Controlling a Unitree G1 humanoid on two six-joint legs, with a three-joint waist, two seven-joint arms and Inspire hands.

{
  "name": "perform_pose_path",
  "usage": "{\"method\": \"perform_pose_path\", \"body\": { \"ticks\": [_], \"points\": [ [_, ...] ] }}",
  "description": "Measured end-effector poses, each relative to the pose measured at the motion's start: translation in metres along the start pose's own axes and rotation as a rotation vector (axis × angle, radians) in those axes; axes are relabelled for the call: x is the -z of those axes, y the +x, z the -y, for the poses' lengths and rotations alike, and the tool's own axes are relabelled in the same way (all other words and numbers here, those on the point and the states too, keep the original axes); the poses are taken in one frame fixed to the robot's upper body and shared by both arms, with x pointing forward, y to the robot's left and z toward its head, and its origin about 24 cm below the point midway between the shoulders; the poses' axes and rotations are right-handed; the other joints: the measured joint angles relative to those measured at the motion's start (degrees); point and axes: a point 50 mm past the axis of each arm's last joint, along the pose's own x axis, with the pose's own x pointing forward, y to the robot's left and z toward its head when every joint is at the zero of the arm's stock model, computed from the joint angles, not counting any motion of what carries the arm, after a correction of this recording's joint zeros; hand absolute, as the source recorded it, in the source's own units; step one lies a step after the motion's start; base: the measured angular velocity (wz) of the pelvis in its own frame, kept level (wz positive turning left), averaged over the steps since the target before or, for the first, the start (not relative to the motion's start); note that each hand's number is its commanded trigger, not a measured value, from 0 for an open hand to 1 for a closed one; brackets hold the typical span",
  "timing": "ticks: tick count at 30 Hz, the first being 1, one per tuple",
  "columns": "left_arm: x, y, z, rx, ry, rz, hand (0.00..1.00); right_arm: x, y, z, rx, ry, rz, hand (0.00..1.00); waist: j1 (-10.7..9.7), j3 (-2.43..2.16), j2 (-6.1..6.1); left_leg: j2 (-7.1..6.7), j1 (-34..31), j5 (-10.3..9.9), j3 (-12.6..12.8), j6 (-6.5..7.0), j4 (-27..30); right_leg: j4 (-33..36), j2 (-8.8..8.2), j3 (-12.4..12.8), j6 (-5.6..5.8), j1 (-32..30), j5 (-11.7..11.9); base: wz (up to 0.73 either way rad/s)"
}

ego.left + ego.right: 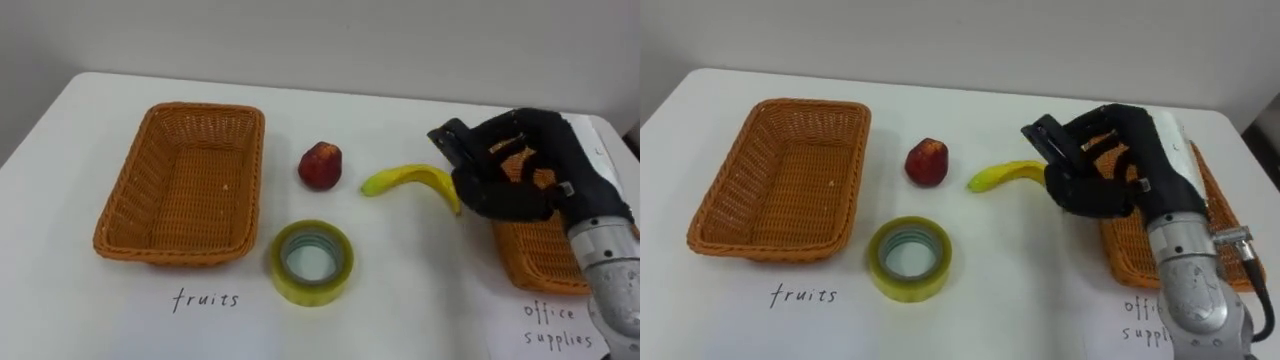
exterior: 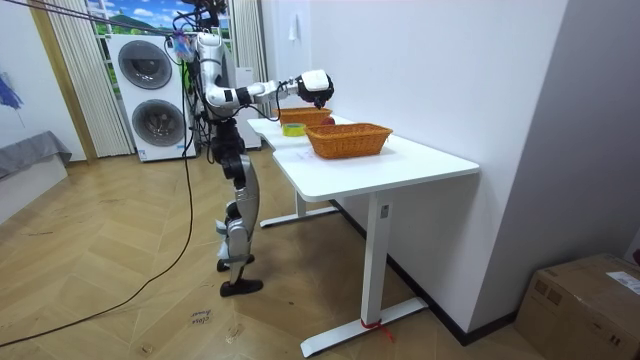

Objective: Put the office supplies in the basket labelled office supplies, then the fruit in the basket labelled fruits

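An empty wicker basket (image 1: pixel 205 108) with the fruit label below it sits on the left of the white table. A red apple (image 1: pixel 320 166), a yellow banana (image 1: pixel 408 179) and a roll of yellow tape (image 1: pixel 312 262) lie in the middle. A second wicker basket (image 1: pixel 540 262), labelled for office supplies, stands on the right. My right hand (image 1: pixel 525 175) hovers over that basket's left rim, fingers curled round a small black object (image 1: pixel 447 137) that sticks out toward the banana. In the room view the hand (image 2: pixel 316 86) is raised above the middle of the table.
The table's front edge (image 1: pixel 400 345) runs close below the tape and the labels. A wall lies just behind the table. In the room view I stand at the table's long side, with two washing machines (image 2: pixel 150 90) behind me.
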Motion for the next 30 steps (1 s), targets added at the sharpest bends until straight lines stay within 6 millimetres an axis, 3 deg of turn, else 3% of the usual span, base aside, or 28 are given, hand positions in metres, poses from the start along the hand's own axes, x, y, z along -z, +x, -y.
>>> {"method": "perform_pose_path", "body": {
  "ticks": [5, 17, 30],
  "points": [
    [0.006, -0.001, -0.001, -0.012, -0.008, -0.015, 0.0, 0.01, -0.001, 0.013, 0.125, 0.032, -0.023, 1.0, -0.19, -0.06, -1.07, 0.01, -0.02, -0.02, 0.12, 0.0, -0.01, -0.08, -0.01, 0.08, 0.0, 0.02, 0.0, 0.0],
    [0.005, 0.0, -0.007, -0.053, -0.04, -0.016, 0.0, 0.023, -0.004, 0.039, 0.351, 0.071, -0.076, 1.0, -1.62, -0.14, -0.85, 0.1, 0.03, -0.02, 0.57, -0.02, -0.36, -0.04, 0.1, 0.16, 0.01, -0.25, 0.01, -0.01],
    [0.015, -0.003, -0.004, -0.043, -0.034, -0.046, 0.0, 0.059, -0.017, 0.037, 0.363, 0.049, -0.241, 1.0, -3.16, -0.2, -0.61, 0.19, 0.95, 0.01, 0.97, -0.04, -0.93, 0.05, 0.09, 0.48, 0.02, -0.12, 0.0, -0.02]
  ]
}}
